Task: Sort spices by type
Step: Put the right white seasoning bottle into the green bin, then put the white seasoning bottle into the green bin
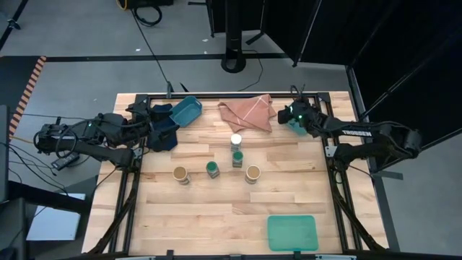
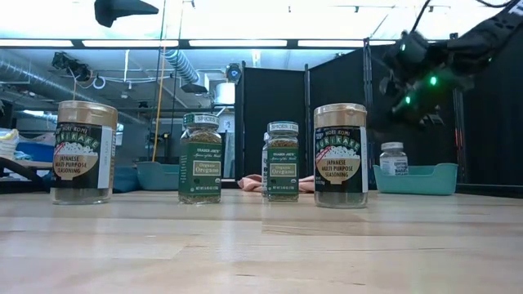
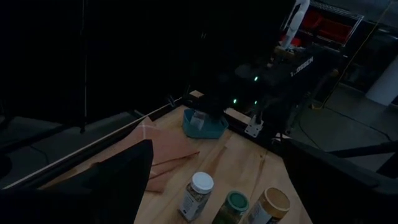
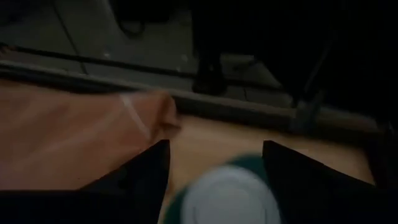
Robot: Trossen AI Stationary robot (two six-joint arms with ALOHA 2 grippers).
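Five jars stand on the table's middle: a white-lidded jar [image 1: 236, 141], two green-lidded jars [image 1: 237, 157] [image 1: 212, 169] and two tan-topped jars [image 1: 180, 174] [image 1: 253, 173]. A second white-lidded jar [image 2: 393, 158] stands upright in the far-right teal bin [image 2: 417, 178]. My right gripper [image 1: 294, 115] hovers open above that jar, and its lid [image 4: 230, 198] shows between the fingers without touching them. My left gripper [image 1: 164, 128] waits open at the far left, beside the other teal bin [image 1: 184, 110].
A pinkish-brown cloth [image 1: 247, 112] lies bunched at the far edge between the two bins. A green flat tray [image 1: 291, 232] sits near the table's near right corner. Bare wood stretches along the near side in front of the jars.
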